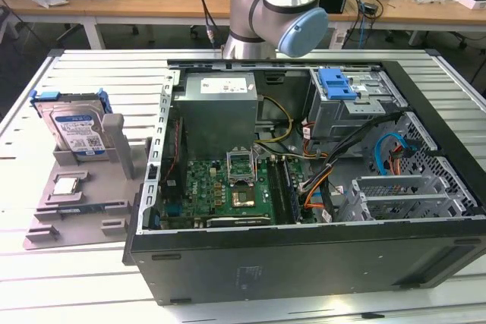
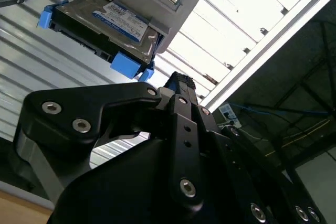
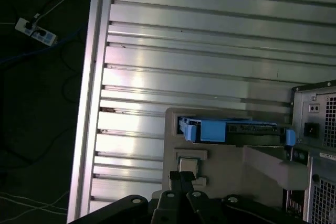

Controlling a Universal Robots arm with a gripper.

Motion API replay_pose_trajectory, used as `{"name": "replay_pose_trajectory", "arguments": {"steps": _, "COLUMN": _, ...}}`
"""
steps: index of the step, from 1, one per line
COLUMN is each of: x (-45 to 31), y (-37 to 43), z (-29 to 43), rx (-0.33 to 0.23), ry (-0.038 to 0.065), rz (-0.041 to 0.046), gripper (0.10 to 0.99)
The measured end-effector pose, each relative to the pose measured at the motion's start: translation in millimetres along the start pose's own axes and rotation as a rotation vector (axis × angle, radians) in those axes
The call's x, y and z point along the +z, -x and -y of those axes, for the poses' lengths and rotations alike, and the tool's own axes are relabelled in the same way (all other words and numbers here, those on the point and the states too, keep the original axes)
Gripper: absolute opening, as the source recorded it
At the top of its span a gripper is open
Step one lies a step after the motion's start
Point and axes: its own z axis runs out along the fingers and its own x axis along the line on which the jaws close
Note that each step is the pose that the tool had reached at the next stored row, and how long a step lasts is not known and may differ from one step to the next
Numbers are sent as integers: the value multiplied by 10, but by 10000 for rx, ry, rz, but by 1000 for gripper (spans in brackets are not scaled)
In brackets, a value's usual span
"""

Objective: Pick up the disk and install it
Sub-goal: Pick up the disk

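Observation:
The disk (image 1: 72,123) is a silver drive with a blue-and-white label and a blue carrier frame. It stands on edge in a grey holder (image 1: 83,202) on the exterior view's left. It also appears in both wrist views, as the disk (image 2: 113,24) with its label showing and as the disk (image 3: 231,129) seen from its blue edge. My gripper (image 3: 181,178) hangs in the air well apart from it, black fingers together with nothing between them. The second wrist view shows the gripper (image 2: 181,81) from the side.
The open computer case (image 1: 304,263) takes up the middle and the exterior view's right, with a blue latch on a grey cage (image 1: 338,85) at its back. A small square chip (image 1: 67,185) lies on the holder. The slatted metal table (image 3: 210,40) ends at an edge (image 3: 97,77).

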Motion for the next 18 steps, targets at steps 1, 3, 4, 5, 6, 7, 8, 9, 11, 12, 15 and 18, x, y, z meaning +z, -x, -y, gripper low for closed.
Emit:
{"name": "replay_pose_trajectory", "arguments": {"steps": 1, "x": 0, "y": 0, "z": 0, "rx": -197, "ry": 4, "rz": -8, "gripper": 106}}
{"name": "replay_pose_trajectory", "arguments": {"steps": 3, "x": 0, "y": 0, "z": 0, "rx": -452, "ry": 10, "rz": -20, "gripper": 106}}
{"name": "replay_pose_trajectory", "arguments": {"steps": 4, "x": 0, "y": 0, "z": 0, "rx": -569, "ry": 12, "rz": -26, "gripper": 106}}
{"name": "replay_pose_trajectory", "arguments": {"steps": 5, "x": 0, "y": 0, "z": 0, "rx": -649, "ry": 15, "rz": -29, "gripper": 106}}
{"name": "replay_pose_trajectory", "arguments": {"steps": 6, "x": 0, "y": 0, "z": 0, "rx": -783, "ry": 18, "rz": -35, "gripper": 106}}
{"name": "replay_pose_trajectory", "arguments": {"steps": 7, "x": 0, "y": 0, "z": 0, "rx": -906, "ry": 21, "rz": -41, "gripper": 106}}
{"name": "replay_pose_trajectory", "arguments": {"steps": 8, "x": 0, "y": 0, "z": 0, "rx": -1046, "ry": 24, "rz": -46, "gripper": 106}}
{"name": "replay_pose_trajectory", "arguments": {"steps": 9, "x": 0, "y": 0, "z": 0, "rx": -1172, "ry": 27, "rz": -52, "gripper": 106}}
{"name": "replay_pose_trajectory", "arguments": {"steps": 11, "x": 0, "y": 0, "z": 0, "rx": -1326, "ry": 31, "rz": -60, "gripper": 106}}
{"name": "replay_pose_trajectory", "arguments": {"steps": 12, "x": 0, "y": 0, "z": 0, "rx": -1406, "ry": 33, "rz": -63, "gripper": 106}}
{"name": "replay_pose_trajectory", "arguments": {"steps": 15, "x": 0, "y": 0, "z": 0, "rx": -1869, "ry": 44, "rz": -84, "gripper": 106}}
{"name": "replay_pose_trajectory", "arguments": {"steps": 18, "x": 0, "y": 0, "z": 0, "rx": -2206, "ry": 51, "rz": -99, "gripper": 106}}
